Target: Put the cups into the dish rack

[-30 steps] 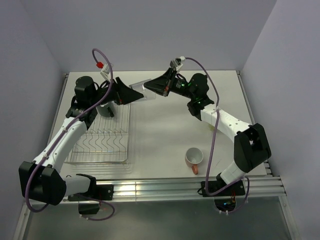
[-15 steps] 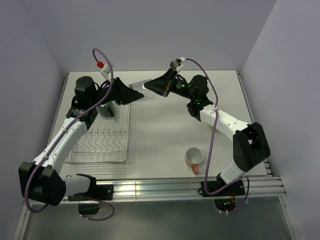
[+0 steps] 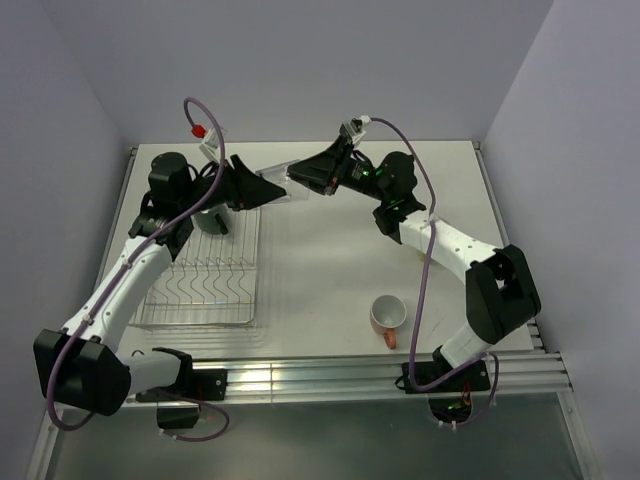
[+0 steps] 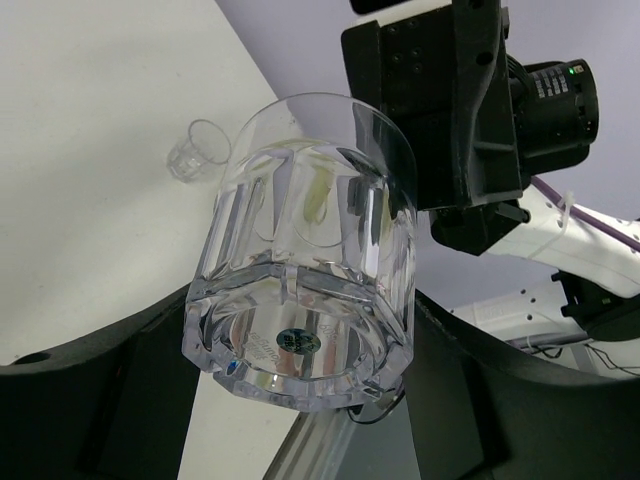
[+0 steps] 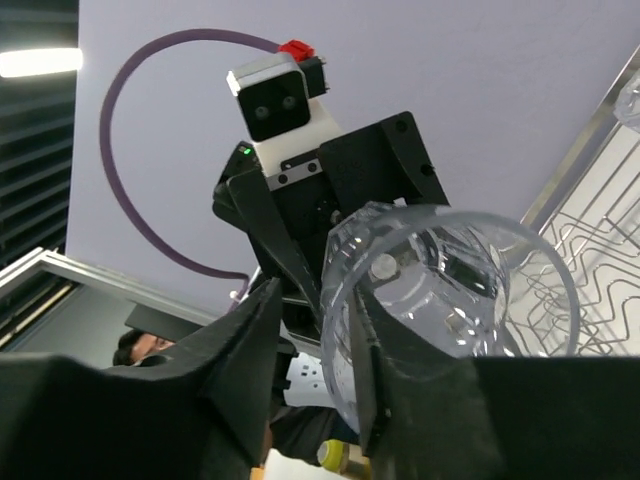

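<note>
Clear tumbler (image 4: pixel 300 280) is gripped at its base by left tool (image 4: pixel 300 340), near rack (image 3: pixel 200 290). Its rim is straddled by right tool (image 5: pixel 318 300), jaws narrowly parted.

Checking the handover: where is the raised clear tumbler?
Top view: the clear tumbler is midair between the left claw at its base and the right claw at its rim, beside the far right corner of the dish rack.
</note>
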